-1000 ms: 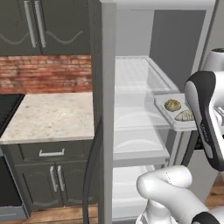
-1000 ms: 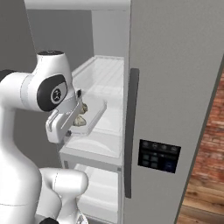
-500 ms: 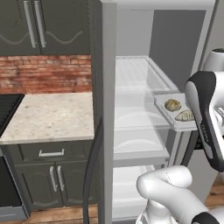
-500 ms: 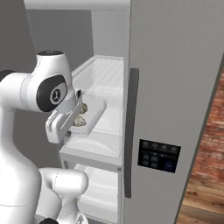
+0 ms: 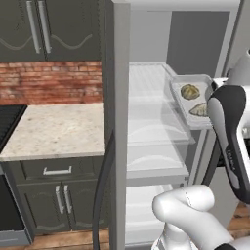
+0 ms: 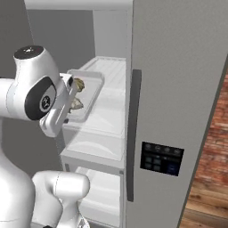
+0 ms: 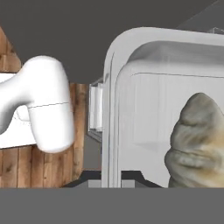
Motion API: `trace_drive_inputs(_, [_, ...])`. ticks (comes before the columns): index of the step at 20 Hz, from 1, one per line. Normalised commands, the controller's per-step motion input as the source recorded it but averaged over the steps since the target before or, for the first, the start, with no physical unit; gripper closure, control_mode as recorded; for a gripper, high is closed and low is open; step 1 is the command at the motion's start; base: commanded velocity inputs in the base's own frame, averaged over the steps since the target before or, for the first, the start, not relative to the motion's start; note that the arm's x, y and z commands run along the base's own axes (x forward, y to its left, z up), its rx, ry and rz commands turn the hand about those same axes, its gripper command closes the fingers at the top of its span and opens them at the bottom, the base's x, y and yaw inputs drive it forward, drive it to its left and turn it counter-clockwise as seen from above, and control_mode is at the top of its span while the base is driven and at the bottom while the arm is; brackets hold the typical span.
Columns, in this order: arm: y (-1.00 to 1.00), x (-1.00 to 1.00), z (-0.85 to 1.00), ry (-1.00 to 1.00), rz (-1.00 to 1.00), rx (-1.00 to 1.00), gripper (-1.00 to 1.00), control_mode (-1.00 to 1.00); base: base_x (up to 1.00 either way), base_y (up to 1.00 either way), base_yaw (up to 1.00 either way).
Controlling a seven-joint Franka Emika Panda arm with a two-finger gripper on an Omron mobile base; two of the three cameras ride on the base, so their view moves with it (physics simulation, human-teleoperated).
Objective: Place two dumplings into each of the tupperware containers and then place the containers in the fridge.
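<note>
A grey tupperware container (image 5: 179, 95) hangs in the air inside the open fridge (image 5: 120, 146), at the level of its upper white shelf (image 5: 146, 78). Two tan wrinkled dumplings (image 5: 190, 91) (image 5: 199, 109) lie in it. From the right base view the same container (image 6: 91, 89) sits over the shelf's front left part, with its dumplings (image 6: 79, 83) against my hand. My gripper (image 7: 111, 178) is shut on the container's rim (image 7: 113, 109). One dumpling (image 7: 197, 140) looms close in the hand view.
The fridge door (image 6: 178, 89) stands open on the right, with a dark handle (image 6: 132, 133) and a black dispenser panel (image 6: 160, 158). Left of the fridge are a speckled counter (image 5: 53, 129), a brick wall (image 5: 49, 80), dark cabinets (image 5: 53, 195) and a black range (image 5: 7, 122).
In the last half second my arm has lifted the container with its dumplings higher, up to the upper shelf's level. The base and the fridge have not moved.
</note>
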Motion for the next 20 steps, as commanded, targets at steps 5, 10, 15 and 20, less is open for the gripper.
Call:
trace_drive_inputs(5, [0.01, 1.00, 0.22, -0.01, -0.09, 0.03, 1.00, -1.00, 0.00, 0.00, 0.00])
trace_drive_inputs(10, [0.00, 1.00, 0.03, 0.00, -0.08, 0.01, 1.00, -1.00, 0.00, 0.00, 0.00])
trace_drive_inputs(15, [0.00, 1.00, 0.00, 0.00, -0.05, 0.00, 1.00, -1.00, 0.00, 0.00, 0.00])
trace_drive_inputs(20, [-0.10, 1.00, 0.00, 0.00, -0.03, 0.01, 1.00, -1.00, 0.00, 0.00, 0.00])
